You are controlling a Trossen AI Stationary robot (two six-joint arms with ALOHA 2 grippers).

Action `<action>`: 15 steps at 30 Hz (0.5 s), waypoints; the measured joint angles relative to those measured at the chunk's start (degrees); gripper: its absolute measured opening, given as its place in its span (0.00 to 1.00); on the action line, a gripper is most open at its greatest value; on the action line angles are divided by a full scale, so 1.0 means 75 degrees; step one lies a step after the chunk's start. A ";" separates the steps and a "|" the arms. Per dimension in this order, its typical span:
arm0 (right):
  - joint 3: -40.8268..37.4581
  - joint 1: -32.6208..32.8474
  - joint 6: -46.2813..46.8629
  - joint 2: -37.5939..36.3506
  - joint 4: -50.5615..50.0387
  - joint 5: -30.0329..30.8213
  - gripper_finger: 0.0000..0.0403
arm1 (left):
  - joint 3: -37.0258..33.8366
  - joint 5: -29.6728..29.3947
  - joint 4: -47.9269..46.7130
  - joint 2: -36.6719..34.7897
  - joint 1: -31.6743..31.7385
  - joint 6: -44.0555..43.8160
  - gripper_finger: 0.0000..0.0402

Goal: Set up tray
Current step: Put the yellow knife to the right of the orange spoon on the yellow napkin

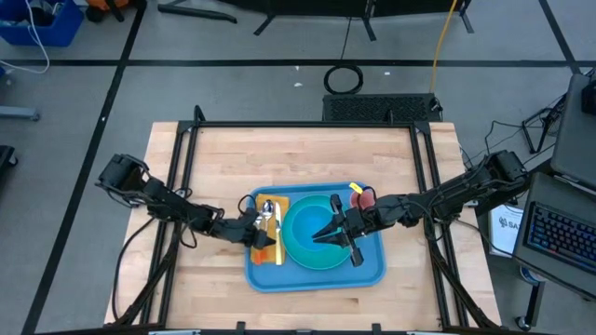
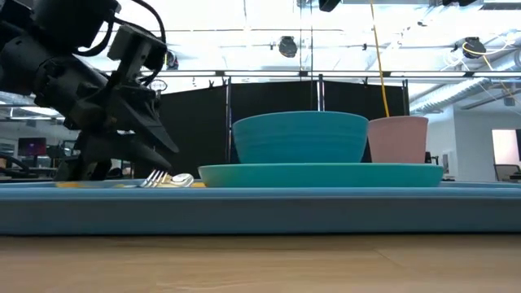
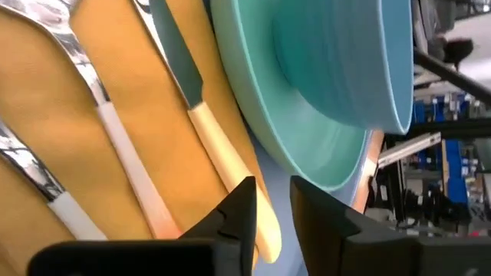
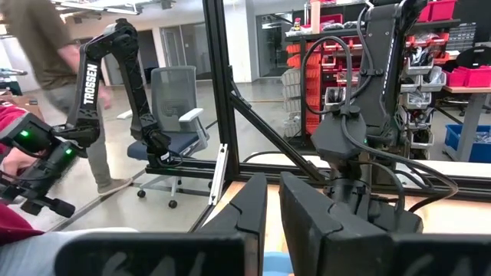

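The blue tray [image 1: 372, 270] [image 2: 260, 207] lies flat on the wooden table. On it rests a teal plate [image 1: 307, 253] [image 2: 326, 173] with a teal bowl [image 1: 312, 223] [image 2: 299, 137] standing in it. A pink cup [image 1: 367, 197] [image 2: 397, 138] stands at the tray's far right. A yellow napkin [image 1: 265, 253] [image 3: 146, 115] on the tray's left carries a knife [image 3: 184, 69] and other cutlery [image 1: 268, 223]. My left gripper [image 1: 253, 226] [image 3: 273, 203] hovers just above the cutlery, slightly open and holding nothing. My right gripper [image 1: 326, 233] [image 4: 273, 192] hangs shut above the bowl, pointing level toward the table's left.
A black frame [image 1: 307, 124] runs round the table top. Bare wood [image 1: 298, 158] lies between the tray and the far edge. In the right wrist view a person [image 4: 46, 77] walks in the room beyond, and a red sleeve [image 4: 11, 123] shows beside a hand-held device.
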 joint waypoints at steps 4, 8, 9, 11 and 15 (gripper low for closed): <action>0.0000 -0.0001 0.0000 0.0000 -0.0001 0.0000 0.07 | 0.0003 0.0140 0.0168 -0.0122 -0.0239 0.0091 0.12; 0.0000 0.0000 -0.0080 0.0000 -0.0016 0.0000 0.07 | 0.0005 0.0345 0.0755 -0.0105 -0.0498 0.0330 0.02; 0.0002 -0.0002 -0.0082 0.0000 -0.0044 0.0000 0.07 | 0.0060 0.0565 0.0954 -0.0114 -0.0571 0.0430 0.01; 0.0002 -0.0001 -0.0095 0.0004 -0.0058 0.0007 0.07 | 0.0239 0.1278 0.1054 -0.0117 -0.0662 0.0656 0.01; 0.0003 -0.0002 -0.0122 0.0006 -0.0067 0.0290 0.07 | 0.0844 0.1415 0.0190 -0.0111 -0.0852 0.1251 0.01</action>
